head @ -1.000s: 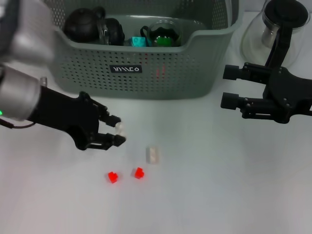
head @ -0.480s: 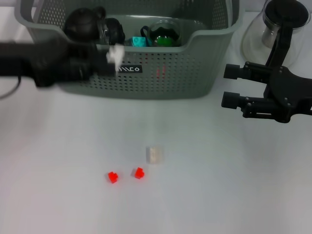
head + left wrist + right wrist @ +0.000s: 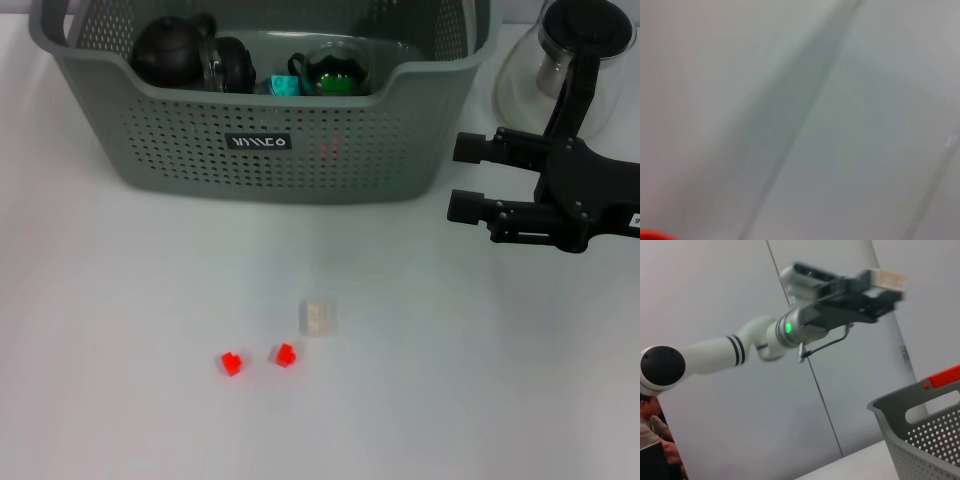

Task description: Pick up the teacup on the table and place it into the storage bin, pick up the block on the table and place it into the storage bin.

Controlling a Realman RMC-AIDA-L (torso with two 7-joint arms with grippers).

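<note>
Head view: left arm gone from over the table since a second ago; storage bin [image 3: 420,130] far, white lettering on its black label [image 3: 258,142] not clearly readable; pale block [image 3: 317,317] and red blocks [image 3: 231,363] left lying near; right gripper [image 3: 468,178] parked right of the bin, spread, empty. Left wrist view: blur only. Right wrist view: left gripper [image 3: 885,285] raised high, pinching a carried block [image 3: 887,276], bin corner below, so probably one drop into the bin pending.

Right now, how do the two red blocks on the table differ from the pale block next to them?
The two red blocks are bright red, while the pale block is off-white. Each red block looks smaller than the pale block. The red blocks lie nearer the robot, and the pale block lies nearer the storage bin. All three rest on the white table, outside the bin, with no gripper touching them.
</note>
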